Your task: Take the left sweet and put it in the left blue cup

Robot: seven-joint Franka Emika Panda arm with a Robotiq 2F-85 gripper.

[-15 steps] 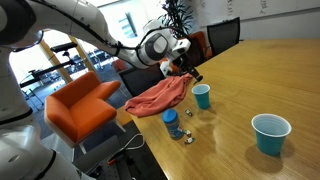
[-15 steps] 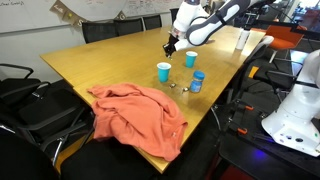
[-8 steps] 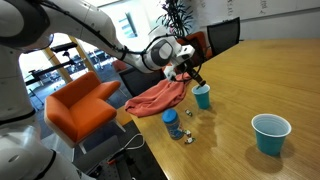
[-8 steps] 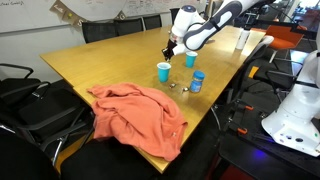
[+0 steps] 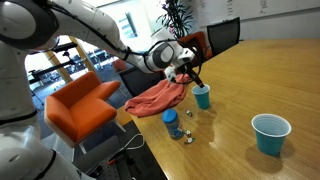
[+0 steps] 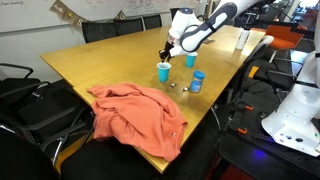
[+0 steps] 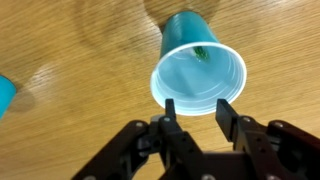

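A blue cup [image 5: 202, 96] stands on the wooden table next to the orange cloth; it also shows in the exterior view [image 6: 164, 71] and in the wrist view [image 7: 200, 70]. A small dark green thing [image 7: 201, 50] lies inside it against the far wall; I cannot tell if it is a sweet. My gripper [image 7: 198, 110] hangs just above the cup's near rim, open, with nothing between the fingers. It shows in both exterior views [image 5: 195, 78] [image 6: 167, 52]. Small sweets [image 5: 190, 113] [image 6: 172, 86] lie on the table near the cup.
A second blue cup [image 5: 270, 133] [image 6: 190, 59] stands further along the table. A small blue container [image 5: 170, 118] [image 6: 196, 80] stands near the table edge. An orange cloth [image 5: 158, 97] [image 6: 140, 115] drapes over the table corner. Chairs stand around the table.
My gripper has moved slightly down and closer over the blue cup. The cups, sweets and cloth have not moved.
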